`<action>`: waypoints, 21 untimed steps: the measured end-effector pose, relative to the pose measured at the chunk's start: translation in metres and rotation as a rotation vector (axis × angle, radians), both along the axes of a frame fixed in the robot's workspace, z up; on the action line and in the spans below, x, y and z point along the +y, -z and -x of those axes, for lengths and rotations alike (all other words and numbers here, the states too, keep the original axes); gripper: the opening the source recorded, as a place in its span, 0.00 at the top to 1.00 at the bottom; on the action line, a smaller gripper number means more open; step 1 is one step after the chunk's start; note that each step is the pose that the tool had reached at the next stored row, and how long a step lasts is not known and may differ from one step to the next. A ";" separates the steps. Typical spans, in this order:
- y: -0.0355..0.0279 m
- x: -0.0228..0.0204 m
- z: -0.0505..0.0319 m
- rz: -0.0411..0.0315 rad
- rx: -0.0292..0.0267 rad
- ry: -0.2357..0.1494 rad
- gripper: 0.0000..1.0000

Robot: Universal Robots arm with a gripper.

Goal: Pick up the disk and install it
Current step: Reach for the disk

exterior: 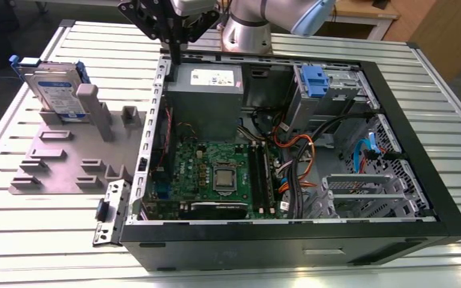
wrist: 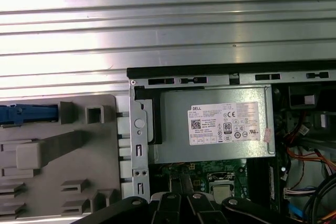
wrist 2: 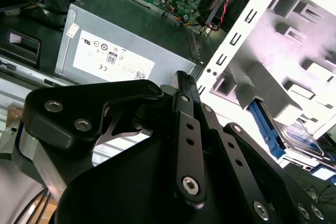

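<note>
The disk (exterior: 57,90) is a silver drive with a white-and-blue label in a blue carrier. It stands on edge in a slot of the grey holder plate (exterior: 62,165), at the exterior view's left. Its blue carrier also shows in both wrist views: disk (wrist 2: 300,136), disk (wrist: 27,114). My gripper (exterior: 174,55) hangs over the back left corner of the open computer case (exterior: 422,180), to the disk's right and apart from it. Its black fingers (wrist 2: 181,80) meet at the tips with nothing between them. Gripper (wrist: 181,200) sits above the case wall beside the power supply.
Inside the case lie a grey power supply (exterior: 206,90), a green motherboard (exterior: 214,177), cable bundles (exterior: 295,156) and a drive bay with a small blue latch (exterior: 314,81). An empty metal cage (exterior: 367,195) sits at the front right. Everything rests on a slatted metal table (exterior: 38,240).
</note>
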State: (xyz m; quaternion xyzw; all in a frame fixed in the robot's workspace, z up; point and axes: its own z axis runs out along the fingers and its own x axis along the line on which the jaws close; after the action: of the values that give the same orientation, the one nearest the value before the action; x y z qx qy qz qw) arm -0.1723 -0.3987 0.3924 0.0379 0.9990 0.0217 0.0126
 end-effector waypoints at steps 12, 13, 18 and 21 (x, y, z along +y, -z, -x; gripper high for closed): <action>0.0000 0.0001 0.0043 0.0000 0.0000 0.000 0.89; 0.0001 0.0001 0.0043 0.0000 0.0000 0.000 0.89; 0.0000 0.0001 0.0071 0.0000 0.0000 0.000 0.89; 0.0001 0.0001 0.0104 0.0000 0.0000 0.000 0.89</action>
State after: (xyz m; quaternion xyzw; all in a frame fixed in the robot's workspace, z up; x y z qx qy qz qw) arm -0.1827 -0.3986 0.3923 0.0379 0.9990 0.0217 0.0127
